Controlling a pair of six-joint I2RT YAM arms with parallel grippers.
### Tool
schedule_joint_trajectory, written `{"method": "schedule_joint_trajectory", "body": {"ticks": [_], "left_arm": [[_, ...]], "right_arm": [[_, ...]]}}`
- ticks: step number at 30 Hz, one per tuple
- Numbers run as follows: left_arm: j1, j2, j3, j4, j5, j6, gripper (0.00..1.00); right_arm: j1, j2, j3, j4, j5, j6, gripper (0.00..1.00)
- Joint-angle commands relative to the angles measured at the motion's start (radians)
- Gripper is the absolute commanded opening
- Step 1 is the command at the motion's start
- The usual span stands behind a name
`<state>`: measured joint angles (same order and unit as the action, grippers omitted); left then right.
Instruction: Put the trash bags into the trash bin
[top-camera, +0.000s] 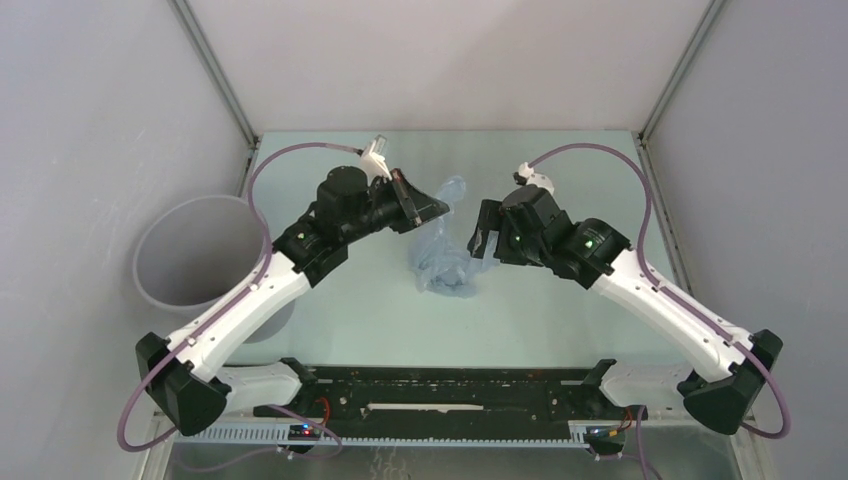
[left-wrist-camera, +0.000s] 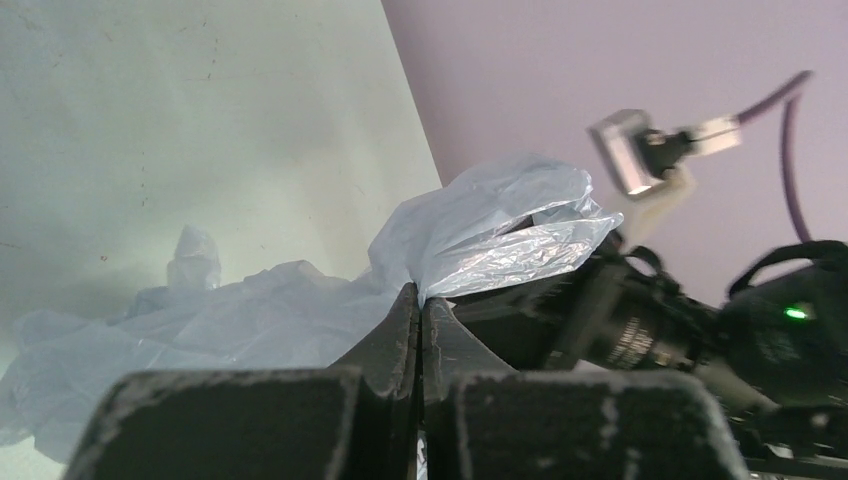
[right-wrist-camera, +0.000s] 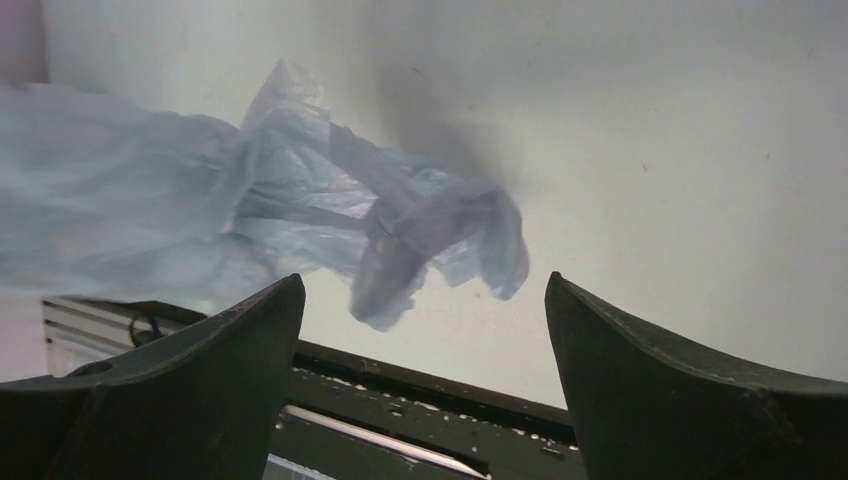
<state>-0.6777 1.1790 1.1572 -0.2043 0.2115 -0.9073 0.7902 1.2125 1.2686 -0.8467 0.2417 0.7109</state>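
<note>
- Clearly, the thin translucent pale-blue plastic film bag (top-camera: 445, 262) is very light, soft and floppy; it has no shape of its own and falls into loose crinkled folds
- It hangs from the left claw over about the middle of the pale green tabletop (top-camera: 560, 170), between the two claws
- The left claw (left-wrist-camera: 420, 300) is fully closed, with a fold of the film pinched between its fingertips; the film fans out above the pinch
- The right claw (right-wrist-camera: 425, 285) stands wide open and holds nothing; the crumpled end of the bag is just in front of it
- I judge the film to be slippery, so it may slide out of a thin pinch; a thick bunched fold is a better place to hold than a single layer
- Most of the bag hangs below the grip, so it will probably trail and drag when carried
- The round grey plastic bin (top-camera: 150, 240) stands at the left, well apart from the bag; the loose tail could catch on its rim
</note>
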Motion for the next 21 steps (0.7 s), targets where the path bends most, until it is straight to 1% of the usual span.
{"method": "schedule_joint_trajectory", "body": {"ticks": [1,4,6,8,10,14,15,17,18,21], "left_arm": [[0.001,0.011,0.036,0.014,0.006,0.025,0.0],[0.002,0.033,0.057,0.014,0.009,0.028,0.0],[0.001,0.049,0.07,0.023,0.017,0.029,0.0],[0.002,0.067,0.083,0.027,0.022,0.029,0.0],[0.002,0.078,0.088,0.034,0.03,0.022,0.0],[0.0,0.077,0.086,0.05,0.041,0.018,0.0],[0.001,0.075,0.084,0.05,0.04,0.02,0.0],[0.002,0.072,0.079,0.052,0.041,0.021,0.0],[0.001,0.071,0.076,0.056,0.042,0.018,0.0],[0.0,0.067,0.058,0.083,0.049,-0.004,0.0]], "right_arm": [[0.016,-0.037,0.101,-0.029,0.034,0.051,1.0],[0.007,-0.022,0.152,-0.085,0.028,0.174,1.0],[0.005,0.02,0.24,-0.21,0.102,0.302,1.0],[-0.003,0.069,0.306,-0.268,0.126,0.335,1.0],[-0.015,0.106,0.326,-0.28,0.112,0.337,1.0],[-0.078,0.144,0.297,-0.32,-0.034,0.387,1.0],[-0.1,0.145,0.27,-0.306,-0.099,0.378,1.0],[-0.142,0.137,0.206,-0.209,-0.241,0.329,1.0],[-0.145,0.129,0.18,-0.181,-0.257,0.333,1.0],[-0.135,0.12,0.136,-0.153,-0.215,0.353,0.98]]}}
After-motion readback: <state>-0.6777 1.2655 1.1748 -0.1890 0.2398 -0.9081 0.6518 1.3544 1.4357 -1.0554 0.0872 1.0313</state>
